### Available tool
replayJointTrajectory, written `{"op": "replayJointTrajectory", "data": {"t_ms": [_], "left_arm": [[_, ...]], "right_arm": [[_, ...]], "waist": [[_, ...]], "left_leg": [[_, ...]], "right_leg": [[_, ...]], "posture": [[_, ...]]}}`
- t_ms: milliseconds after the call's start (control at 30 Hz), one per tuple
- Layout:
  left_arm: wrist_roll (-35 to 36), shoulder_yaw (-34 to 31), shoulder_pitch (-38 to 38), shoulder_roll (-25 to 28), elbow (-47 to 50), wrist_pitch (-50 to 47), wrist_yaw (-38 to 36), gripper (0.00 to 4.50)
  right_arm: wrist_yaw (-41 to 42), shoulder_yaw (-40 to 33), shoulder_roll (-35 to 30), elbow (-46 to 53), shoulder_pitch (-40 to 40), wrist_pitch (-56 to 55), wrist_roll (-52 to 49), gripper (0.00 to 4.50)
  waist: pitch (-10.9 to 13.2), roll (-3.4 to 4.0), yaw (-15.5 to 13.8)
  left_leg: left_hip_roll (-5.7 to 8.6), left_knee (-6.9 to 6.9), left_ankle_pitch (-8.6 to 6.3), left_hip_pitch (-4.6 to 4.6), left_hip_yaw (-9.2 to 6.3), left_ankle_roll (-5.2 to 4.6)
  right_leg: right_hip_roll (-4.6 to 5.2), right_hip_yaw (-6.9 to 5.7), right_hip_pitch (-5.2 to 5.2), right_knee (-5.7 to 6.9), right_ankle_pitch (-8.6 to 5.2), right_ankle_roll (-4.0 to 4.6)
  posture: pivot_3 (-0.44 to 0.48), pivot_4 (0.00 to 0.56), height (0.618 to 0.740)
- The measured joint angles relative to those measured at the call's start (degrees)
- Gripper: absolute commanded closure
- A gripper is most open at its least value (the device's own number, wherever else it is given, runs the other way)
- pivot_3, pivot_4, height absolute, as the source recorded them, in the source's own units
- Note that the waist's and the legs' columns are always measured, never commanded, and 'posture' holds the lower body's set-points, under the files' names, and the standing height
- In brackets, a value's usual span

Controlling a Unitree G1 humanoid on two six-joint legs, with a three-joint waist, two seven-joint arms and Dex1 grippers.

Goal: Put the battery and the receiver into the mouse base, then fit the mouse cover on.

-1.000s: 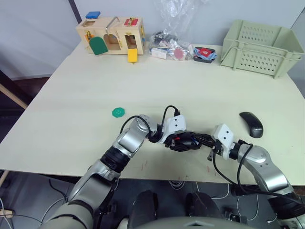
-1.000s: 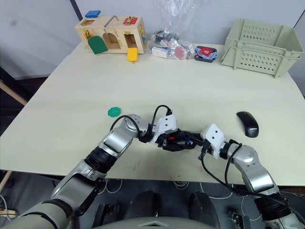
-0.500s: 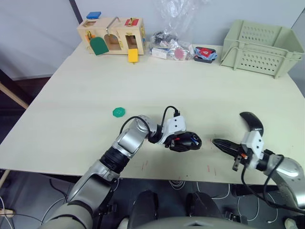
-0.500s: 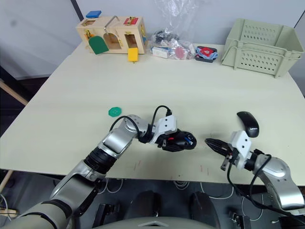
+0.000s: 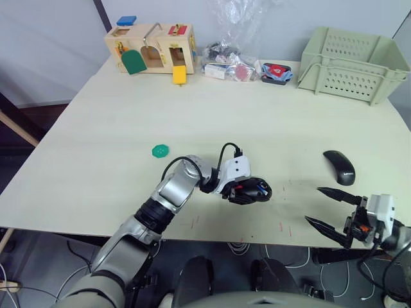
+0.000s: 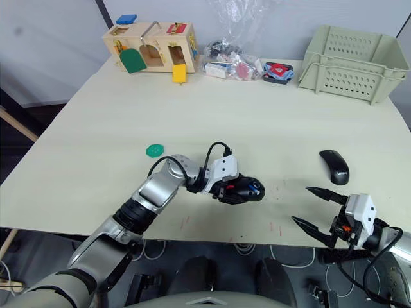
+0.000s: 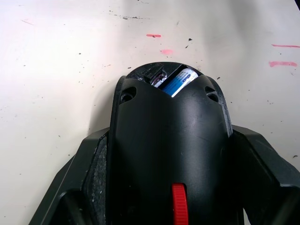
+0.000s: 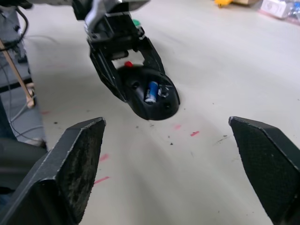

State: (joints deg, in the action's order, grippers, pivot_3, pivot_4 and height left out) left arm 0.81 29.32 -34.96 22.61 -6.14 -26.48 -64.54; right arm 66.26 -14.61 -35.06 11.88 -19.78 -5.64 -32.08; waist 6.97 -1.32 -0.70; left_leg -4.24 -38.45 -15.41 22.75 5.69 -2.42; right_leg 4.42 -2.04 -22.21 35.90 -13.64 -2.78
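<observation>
Mouse base [image 5: 252,190] in left hand [image 5: 247,191]

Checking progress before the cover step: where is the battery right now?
The battery lies inside the mouse base, which the left gripper holds near the table's front edge, left of the mouse cover.

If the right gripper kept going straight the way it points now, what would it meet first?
Most likely the mouse base, held in the left gripper. The open right gripper aims at it across bare table; depth is unclear.
</observation>
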Motion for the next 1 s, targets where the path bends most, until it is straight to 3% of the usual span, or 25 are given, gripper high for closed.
{"op": "replayJointTrajectory", "data": {"t_ms": [100,133,233,600,1000], "left_arm": [[0.03,-0.14,0.27,0.02,0.15,0.20,0.06,1.56],[0.08,-0.28,0.43,0.02,0.27,0.18,0.13,0.76],[0.50,-0.39,1.16,0.18,1.00,-0.06,-0.08,0.13],[2.62,-2.27,3.43,0.37,0.63,3.26,0.91,0.13],[7.98,-10.56,6.97,5.24,1.03,10.35,-2.33,0.13]], "right_arm": [[1.86,-0.16,0.84,-1.15,-0.17,-1.99,-0.87,0.04],[2.35,-0.23,0.95,-1.33,-0.29,-2.27,-1.21,0.00],[3.20,-0.68,1.10,-1.80,-0.64,-2.91,-1.61,0.00],[4.72,-1.01,2.15,-3.44,0.02,-4.42,-1.90,0.00],[4.93,-1.10,2.52,-3.77,0.38,-4.76,-2.19,0.00]], "waist": [[0.01,0.02,-0.01],[0.01,0.02,-0.01],[0.01,0.03,-0.06],[0.04,0.12,-0.06],[0.16,0.25,-0.16]], "left_leg": [[0.00,0.01,0.00,0.00,-0.01,0.00],[0.00,0.01,0.00,0.00,-0.01,0.00],[0.00,0.01,0.00,0.00,0.00,0.00],[0.00,-0.01,0.00,0.00,0.01,0.00],[0.04,0.00,0.00,0.04,0.04,0.00]], "right_leg": [[0.00,0.00,0.00,0.00,0.00,0.01],[0.00,0.00,0.00,0.00,0.00,0.01],[0.02,0.00,0.00,0.00,0.00,0.01],[0.05,0.00,-0.01,0.00,0.00,0.02],[0.16,-0.02,-0.02,-0.02,0.00,0.01]], "posture": [[0.000,0.150,0.740],[0.000,0.150,0.740],[0.000,0.150,0.740],[0.000,0.150,0.740],[0.000,0.150,0.740]]}}
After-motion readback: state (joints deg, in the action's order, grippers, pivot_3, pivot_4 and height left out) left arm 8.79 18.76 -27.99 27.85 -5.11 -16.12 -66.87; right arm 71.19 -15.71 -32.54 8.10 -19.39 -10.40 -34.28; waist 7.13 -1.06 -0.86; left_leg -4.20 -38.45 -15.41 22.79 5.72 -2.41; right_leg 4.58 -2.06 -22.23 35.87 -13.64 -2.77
